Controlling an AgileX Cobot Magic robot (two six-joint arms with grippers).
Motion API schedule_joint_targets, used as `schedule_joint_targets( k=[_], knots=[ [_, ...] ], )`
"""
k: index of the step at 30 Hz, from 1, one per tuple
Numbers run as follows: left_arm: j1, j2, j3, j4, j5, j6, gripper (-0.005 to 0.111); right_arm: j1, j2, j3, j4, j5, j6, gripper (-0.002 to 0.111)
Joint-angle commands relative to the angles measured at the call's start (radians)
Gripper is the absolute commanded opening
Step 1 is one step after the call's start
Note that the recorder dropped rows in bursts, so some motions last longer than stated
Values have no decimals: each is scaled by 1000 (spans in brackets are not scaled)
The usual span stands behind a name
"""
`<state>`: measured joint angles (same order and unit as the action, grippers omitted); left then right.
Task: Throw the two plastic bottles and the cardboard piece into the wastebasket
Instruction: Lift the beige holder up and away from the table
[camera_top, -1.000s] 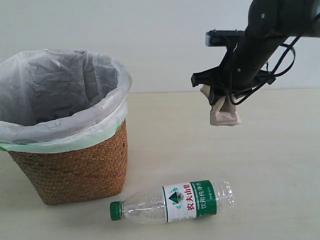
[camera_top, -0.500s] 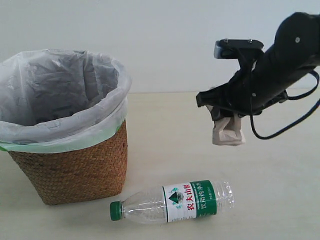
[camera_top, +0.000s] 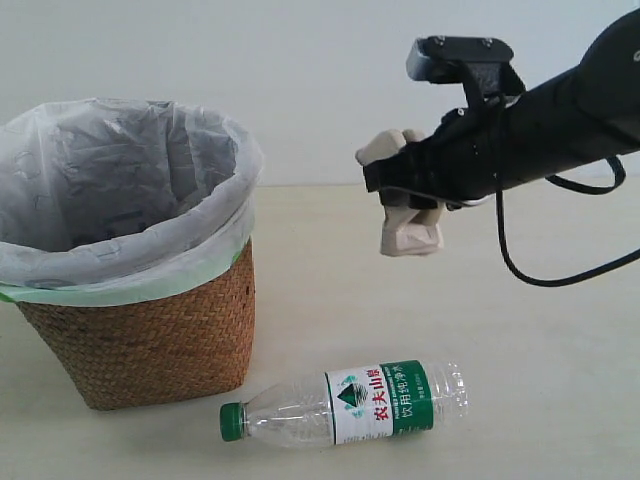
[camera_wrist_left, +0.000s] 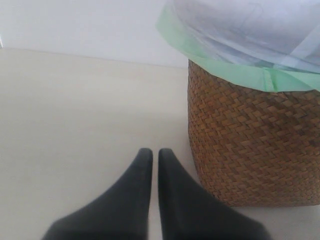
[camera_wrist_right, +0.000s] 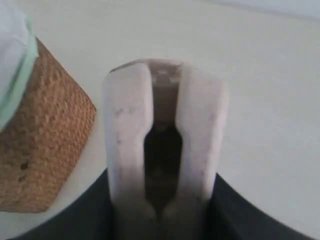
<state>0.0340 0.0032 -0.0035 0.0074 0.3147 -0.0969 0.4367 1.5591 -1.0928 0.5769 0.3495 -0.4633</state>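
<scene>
The cardboard piece (camera_top: 410, 228) hangs in the air, clamped between the closed jaws of the right gripper (camera_top: 404, 196), which reaches in from the right side of the exterior view. The right wrist view shows the piece's two pale ridges with a dark slot between them, the black fingers pressing on its outer sides. It is level with the rim of the wastebasket (camera_top: 150, 345) but off to the right of it, above bare table rather than over the opening. The basket stands on the left, a brown woven tub lined with a whitish bag (camera_top: 120, 170) whose green edge folds down over the rim. In front of its base, near it, the bottle (camera_top: 345, 404) with the green cap and green-white label lies on its side, cap towards the basket. The left gripper (camera_wrist_left: 151, 162) is held well above the table, off to the side of the basket and short of it, its jaws drawn together on nothing. Everything rests on a smooth, pale cream table (camera_top: 540, 380) with a matt finish, and behind it rises a plain, light grey-white wall (camera_top: 300, 70).
</scene>
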Motion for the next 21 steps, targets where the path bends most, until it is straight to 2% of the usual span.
schedule_joint_targets(
  k=[1,5,12,16,21],
  knots=[
    [-4,-3,4,2,0,-3,4,38,-45,1,23,-97,-40,0],
    [-4,-3,4,2,0,-3,4,30,-45,-24,23,-99,43,0],
    [-4,-3,4,2,0,-3,4,-102,-45,-117,-23,53,144,0],
    [-4,-3,4,2,0,-3,4,-169,-45,-184,-184,180,261,0],
    [-4,-3,4,2,0,-3,4,-157,-45,-251,-283,245,333,0]
  ],
)
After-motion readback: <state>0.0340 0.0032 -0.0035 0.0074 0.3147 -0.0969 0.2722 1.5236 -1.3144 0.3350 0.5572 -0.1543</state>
